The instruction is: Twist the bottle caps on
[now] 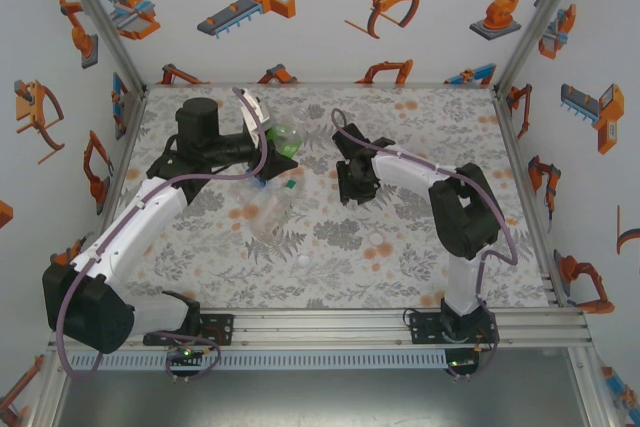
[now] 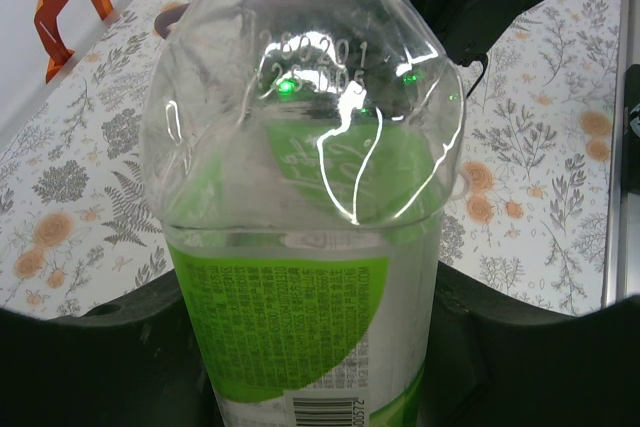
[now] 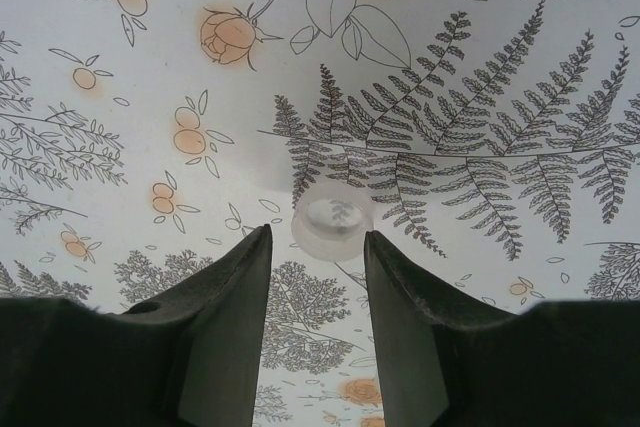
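Note:
My left gripper [image 1: 272, 150] [image 2: 310, 347] is shut on a clear bottle with a green label [image 1: 287, 135] [image 2: 300, 197], holding it by the body at the back left of the table. My right gripper [image 1: 355, 187] [image 3: 318, 232] hangs over the middle of the table, pointing down, its jaws a little apart. A translucent white cap [image 3: 332, 224] lies at its fingertips, close to the right finger [image 3: 400, 307] and clear of the left one. Two more white caps [image 1: 383, 238] [image 1: 303, 260] lie nearer the front. A small green patch shows below the held bottle.
A plain clear bottle [image 1: 265, 219] lies on the flowered tablecloth [image 1: 420, 127] left of centre, and a bit of blue [image 1: 262, 185] shows beside the left arm. Printed walls enclose the table on three sides. A metal rail [image 1: 400, 319] runs along the front edge.

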You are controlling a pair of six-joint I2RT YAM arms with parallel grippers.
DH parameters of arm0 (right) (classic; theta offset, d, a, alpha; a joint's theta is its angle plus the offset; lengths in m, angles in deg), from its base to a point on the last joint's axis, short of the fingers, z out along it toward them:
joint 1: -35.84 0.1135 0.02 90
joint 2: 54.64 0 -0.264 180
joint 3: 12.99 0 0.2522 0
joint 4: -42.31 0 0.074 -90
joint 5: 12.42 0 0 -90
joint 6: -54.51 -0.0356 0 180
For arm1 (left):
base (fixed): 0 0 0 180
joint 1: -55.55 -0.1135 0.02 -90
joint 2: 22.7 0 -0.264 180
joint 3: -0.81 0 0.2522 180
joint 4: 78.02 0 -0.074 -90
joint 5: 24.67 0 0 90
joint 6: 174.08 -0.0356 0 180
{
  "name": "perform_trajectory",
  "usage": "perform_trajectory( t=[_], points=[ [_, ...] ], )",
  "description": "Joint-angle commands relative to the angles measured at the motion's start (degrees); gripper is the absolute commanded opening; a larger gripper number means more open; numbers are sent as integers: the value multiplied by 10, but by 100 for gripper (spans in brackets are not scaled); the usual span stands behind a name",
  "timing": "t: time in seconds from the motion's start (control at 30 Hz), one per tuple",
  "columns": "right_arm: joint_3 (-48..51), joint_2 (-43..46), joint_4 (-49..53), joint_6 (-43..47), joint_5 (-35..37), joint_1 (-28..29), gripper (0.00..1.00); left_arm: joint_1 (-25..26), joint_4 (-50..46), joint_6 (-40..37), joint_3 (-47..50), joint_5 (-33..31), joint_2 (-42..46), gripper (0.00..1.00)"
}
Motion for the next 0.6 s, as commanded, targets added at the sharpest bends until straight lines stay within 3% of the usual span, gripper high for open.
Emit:
perform_trajectory(
  t=[0.0, 0.47, 0.57],
  points=[
    [6, -11, 10, -4, 5, 2, 43, 2, -2, -1, -5, 6, -4, 4],
    [24, -20, -1, -7, -1, 2, 43, 2, -1, 2, -5, 6, -6, 5],
    [31, -19, -9, -10, -3, 2, 39, 2, 0, 4, -5, 6, -7, 5]
  ],
)
